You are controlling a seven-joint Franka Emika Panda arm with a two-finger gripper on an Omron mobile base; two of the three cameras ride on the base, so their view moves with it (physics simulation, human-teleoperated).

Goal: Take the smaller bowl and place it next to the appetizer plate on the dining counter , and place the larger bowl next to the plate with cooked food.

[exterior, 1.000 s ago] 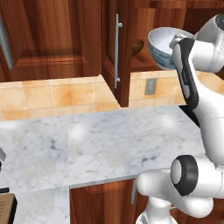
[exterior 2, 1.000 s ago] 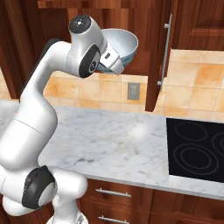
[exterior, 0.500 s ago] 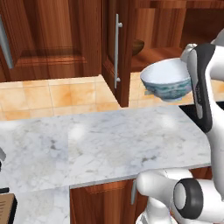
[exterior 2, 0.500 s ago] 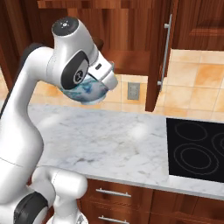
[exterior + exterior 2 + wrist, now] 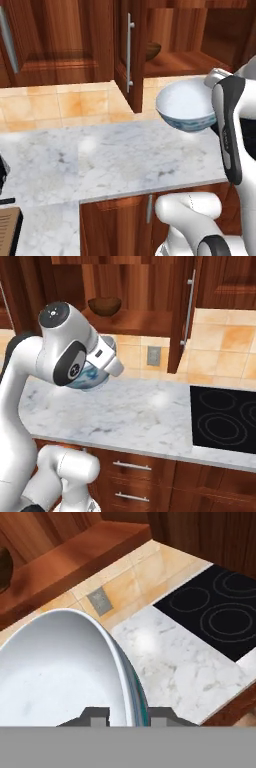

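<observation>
Larger bowl (image 5: 186, 106) held in the air above the marble wall counter (image 5: 110, 155), upright and clear of the surface, white inside and with blue-green pattern on the outer wall. Seen also in the right base view (image 5: 92, 375), half hidden behind the white arm, just under the open cabinet shelf (image 5: 135, 321). Gripper (image 5: 129, 714) clamped on the bowl's rim: one finger tip inside the white hollow, the other on the outside by the blue-green edge, rim passing between them in the hand view. Bowl (image 5: 65, 667) very close to the camera there, taking the left part of the picture.

Smaller bowl (image 5: 104, 305) resting on the wooden shelf inside the open cabinet, dark brown, above and behind the arm; visible too in the left base view (image 5: 152, 50), behind the open cabinet door (image 5: 129, 55) with its steel handle. Well apart from the larger bowl.

Black cooktop (image 5: 225, 418) set in the counter to the right. Wall outlet (image 5: 153, 356) on the tan tile backsplash.
</observation>
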